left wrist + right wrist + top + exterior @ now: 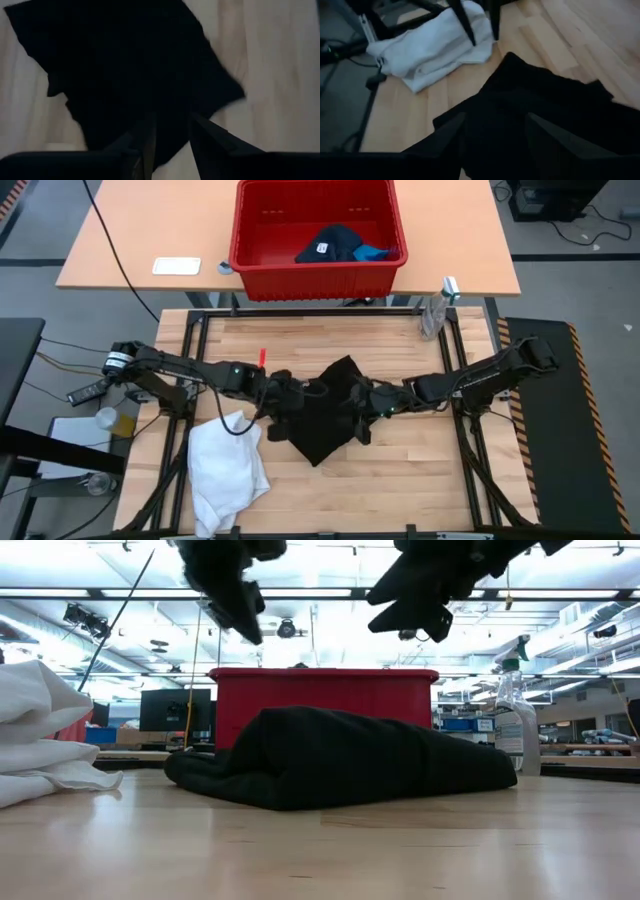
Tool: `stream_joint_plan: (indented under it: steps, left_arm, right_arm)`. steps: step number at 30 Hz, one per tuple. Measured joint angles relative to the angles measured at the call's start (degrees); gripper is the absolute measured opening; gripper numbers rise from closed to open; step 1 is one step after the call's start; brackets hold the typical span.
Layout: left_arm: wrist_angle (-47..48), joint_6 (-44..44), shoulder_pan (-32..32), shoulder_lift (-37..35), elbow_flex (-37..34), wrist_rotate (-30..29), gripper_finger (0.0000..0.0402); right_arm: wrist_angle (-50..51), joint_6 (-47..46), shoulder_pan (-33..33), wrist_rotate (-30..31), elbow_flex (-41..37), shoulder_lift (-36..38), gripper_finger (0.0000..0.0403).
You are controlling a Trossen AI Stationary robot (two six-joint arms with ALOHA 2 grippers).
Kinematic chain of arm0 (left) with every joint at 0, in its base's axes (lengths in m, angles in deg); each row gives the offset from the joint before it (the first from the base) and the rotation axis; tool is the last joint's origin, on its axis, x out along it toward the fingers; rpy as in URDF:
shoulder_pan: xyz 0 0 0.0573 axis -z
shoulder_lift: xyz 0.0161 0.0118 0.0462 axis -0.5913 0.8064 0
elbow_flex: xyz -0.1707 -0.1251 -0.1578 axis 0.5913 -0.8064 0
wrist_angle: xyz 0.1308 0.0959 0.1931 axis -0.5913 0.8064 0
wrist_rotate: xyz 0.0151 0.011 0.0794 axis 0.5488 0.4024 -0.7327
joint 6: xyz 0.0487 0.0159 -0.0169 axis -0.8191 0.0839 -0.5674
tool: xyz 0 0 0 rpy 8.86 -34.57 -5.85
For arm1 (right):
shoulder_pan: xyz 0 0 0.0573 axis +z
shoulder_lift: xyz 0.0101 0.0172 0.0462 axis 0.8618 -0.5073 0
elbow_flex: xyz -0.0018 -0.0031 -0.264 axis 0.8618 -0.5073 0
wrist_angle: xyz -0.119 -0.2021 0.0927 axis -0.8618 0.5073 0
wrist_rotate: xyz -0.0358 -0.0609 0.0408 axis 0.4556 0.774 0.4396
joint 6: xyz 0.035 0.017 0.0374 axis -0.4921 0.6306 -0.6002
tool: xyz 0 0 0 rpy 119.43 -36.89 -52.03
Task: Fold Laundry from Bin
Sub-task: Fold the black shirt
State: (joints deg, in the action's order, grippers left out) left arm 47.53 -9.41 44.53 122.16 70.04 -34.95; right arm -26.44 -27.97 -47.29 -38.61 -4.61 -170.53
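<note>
On table: one black garment (325, 415), one white (228, 470) — two claws (left (290, 402), right (365, 408)) hover, parted, empty.

— What is seen around the work table (400, 480)?

— A light wooden desk (130, 240) is set behind it, with a grey floor (570, 280) at the sides. A spray bottle (512, 705) is stood at the table's edge.

— And farther off?

— Long ceiling lights (320, 592) are seen overhead, and dark monitors (165, 710) are lined up behind.
</note>
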Motion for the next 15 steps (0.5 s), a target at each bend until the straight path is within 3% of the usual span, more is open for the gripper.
stream_joint_plan:
  steps: [6,11,15]
  left_arm:
    - [5.7,-8.25,3.1,0.0,0.2,-6.14,0.015]
    - [6.98,-10.6,3.57,0.09,-0.09,-6.98,0.0195]
    - [9.07,-13.17,1.89,0.09,-0.36,-7.01,0.0202]
  right_arm:
    - [-3.08,-2.17,1.04,4.5,-0.05,-1.22,0.0223]
    - [-5.1,-2.9,-0.27,1.57,-0.06,-1.72,0.0255]
    - [-5.5,-2.84,-0.3,1.18,-0.02,-3.18,0.0267]
